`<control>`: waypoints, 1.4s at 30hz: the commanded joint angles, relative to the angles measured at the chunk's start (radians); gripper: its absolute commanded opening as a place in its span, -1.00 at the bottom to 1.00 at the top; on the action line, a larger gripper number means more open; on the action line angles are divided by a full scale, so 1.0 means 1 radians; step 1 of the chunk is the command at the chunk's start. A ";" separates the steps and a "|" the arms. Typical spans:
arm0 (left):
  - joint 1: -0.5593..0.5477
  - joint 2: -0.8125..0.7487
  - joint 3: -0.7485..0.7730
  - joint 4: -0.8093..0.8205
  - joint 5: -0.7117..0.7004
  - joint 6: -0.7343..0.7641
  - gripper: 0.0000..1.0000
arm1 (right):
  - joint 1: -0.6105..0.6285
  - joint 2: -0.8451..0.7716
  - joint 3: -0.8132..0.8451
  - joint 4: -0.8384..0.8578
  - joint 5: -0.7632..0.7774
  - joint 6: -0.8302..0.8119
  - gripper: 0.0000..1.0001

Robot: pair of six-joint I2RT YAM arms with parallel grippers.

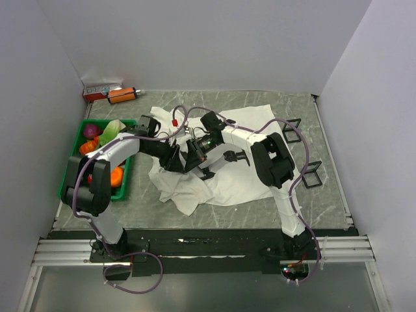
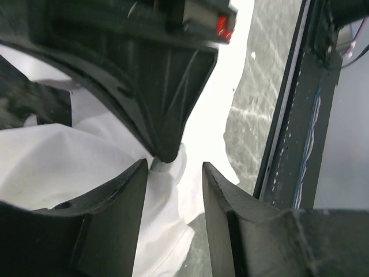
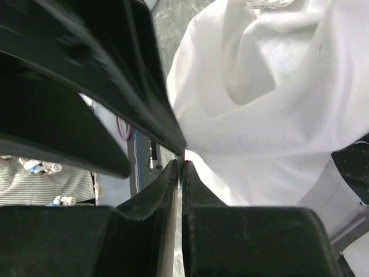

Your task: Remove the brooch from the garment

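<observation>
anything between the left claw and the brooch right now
Yes: the right claw, shut, hangs in the gap of the open left claw over the white garment. The orange speck up on its finger is part of that claw, not the brooch.

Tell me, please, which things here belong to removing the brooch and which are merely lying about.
In the job:
white garment
left gripper, open
right gripper, shut
brooch, too small to make out

Lying about:
green basket of produce
orange-and-black cylinder
small box
two black frames
</observation>
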 commanded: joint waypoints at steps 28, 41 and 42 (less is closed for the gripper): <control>0.021 0.098 0.016 -0.004 0.055 0.078 -0.36 | 0.003 -0.041 0.009 -0.004 -0.009 -0.024 -1.00; 0.021 0.116 0.017 0.048 0.048 0.016 -0.64 | 0.003 -0.041 0.009 0.000 -0.009 -0.020 -1.00; 0.021 0.115 0.014 0.058 0.043 -0.005 -0.65 | 0.003 -0.041 0.009 0.002 -0.007 -0.018 -1.00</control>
